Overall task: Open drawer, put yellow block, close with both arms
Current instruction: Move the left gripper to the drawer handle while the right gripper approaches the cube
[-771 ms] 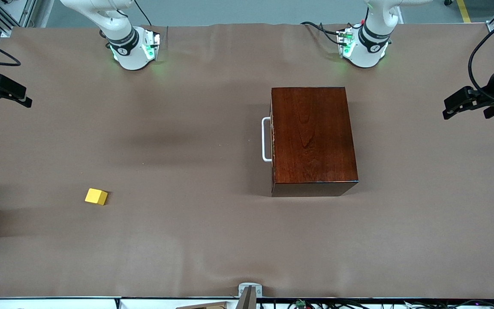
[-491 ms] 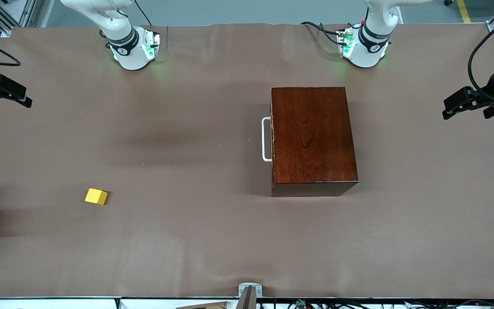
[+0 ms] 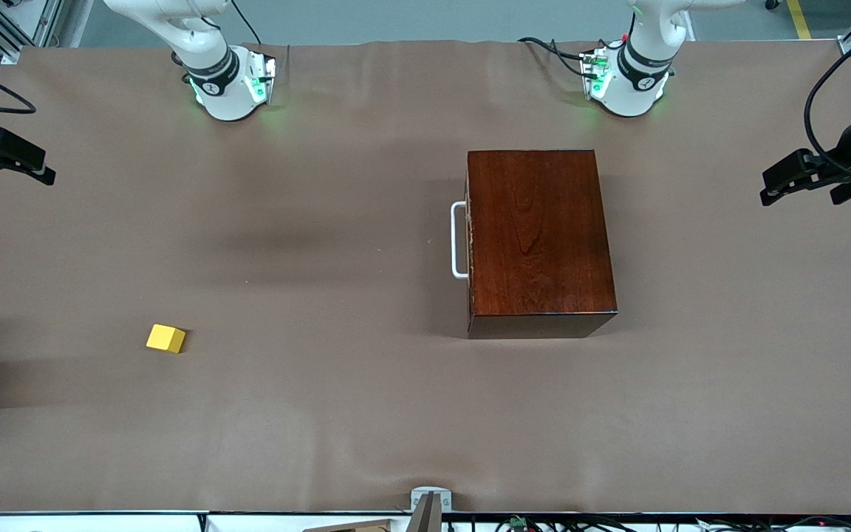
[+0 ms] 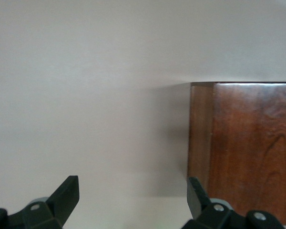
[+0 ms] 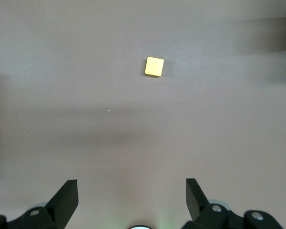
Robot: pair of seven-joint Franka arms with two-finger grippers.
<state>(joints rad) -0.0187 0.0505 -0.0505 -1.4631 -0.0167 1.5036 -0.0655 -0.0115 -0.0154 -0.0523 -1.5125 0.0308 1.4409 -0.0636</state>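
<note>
Yellow block (image 3: 165, 338) small, plain, lying alone

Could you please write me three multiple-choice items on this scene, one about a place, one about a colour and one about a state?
1. Where does the yellow block lie?
A. On the bare table, toward the right arm's end
B. On top of the wooden box
C. Between a gripper's fingers

2. What colour is the drawer's handle?
A. Black
B. White
C. Yellow

3. What state is the drawer in?
A. Pulled fully out
C. Shut, flush with the wooden box
B. Lifted out and lying on the table

Answers: 1 A, the block sits alone on the table, apart from the box and both the open left gripper and the open right gripper. 2 B, the bar shows white. 3 C, no pale inside shows.
</note>
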